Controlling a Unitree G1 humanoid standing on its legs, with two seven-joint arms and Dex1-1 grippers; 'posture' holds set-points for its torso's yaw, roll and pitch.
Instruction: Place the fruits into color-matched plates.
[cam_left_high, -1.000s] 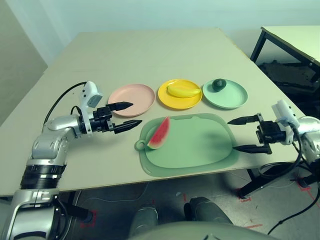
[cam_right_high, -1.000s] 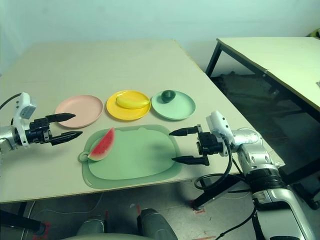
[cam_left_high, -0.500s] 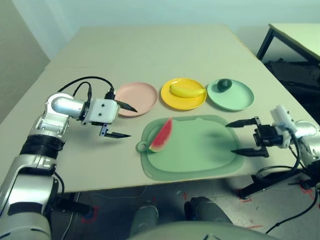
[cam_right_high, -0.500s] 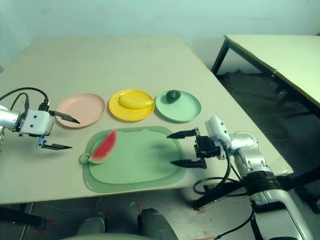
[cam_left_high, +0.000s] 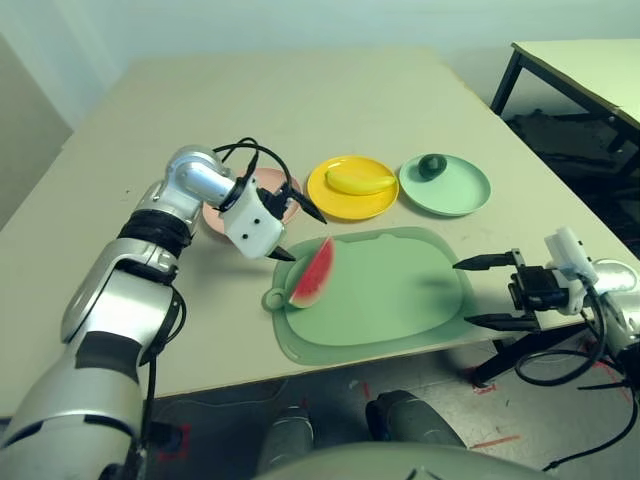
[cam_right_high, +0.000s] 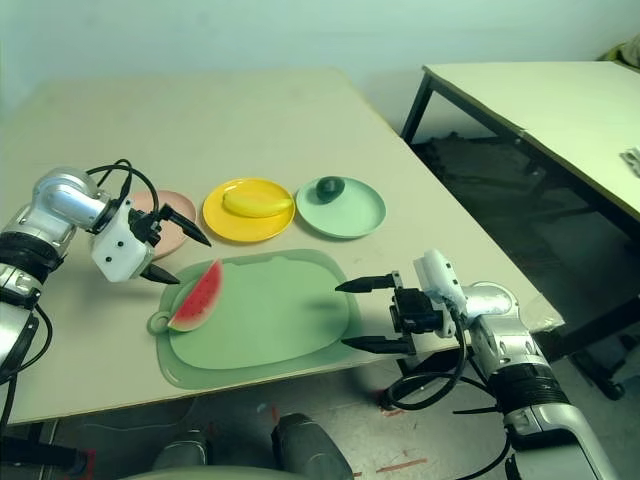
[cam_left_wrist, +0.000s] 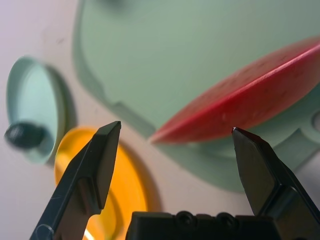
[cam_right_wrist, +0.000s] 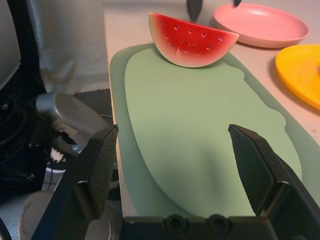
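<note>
- I see the melon (cam_left_high: 314, 274) lying on the mat (cam_left_high: 380, 300), at the end with the ring handle, on the robot's left.
- I have the left tool (cam_left_high: 298, 232) close by the melon, fingers spread wide with nothing between them; they point toward the melon and the mat.
- My right tool (cam_right_high: 355, 317) is also spread wide and empty, its fingers over or beside the mat's right end; I can't tell which.
- The banana (cam_right_high: 257, 204) rests on the yellow plate (cam_right_high: 247, 226), so those colors match.
- The avocado (cam_right_high: 330, 187) sits on the mint plate (cam_right_high: 345, 215), toward its far left part, green on green.
- The pink plate (cam_right_high: 173, 236) is partly hidden from me behind the left tool; the part I can see has no fruit on it.
- From my seat the three plates run in a row beyond the mat: pink at left, yellow in the middle, mint at right.
- All of this stands on one pale worktop (cam_left_high: 240, 100), with the mat near the edge closest to the robot.
- Off to the right I see a second table (cam_right_high: 560, 110) with dark legs.
</note>
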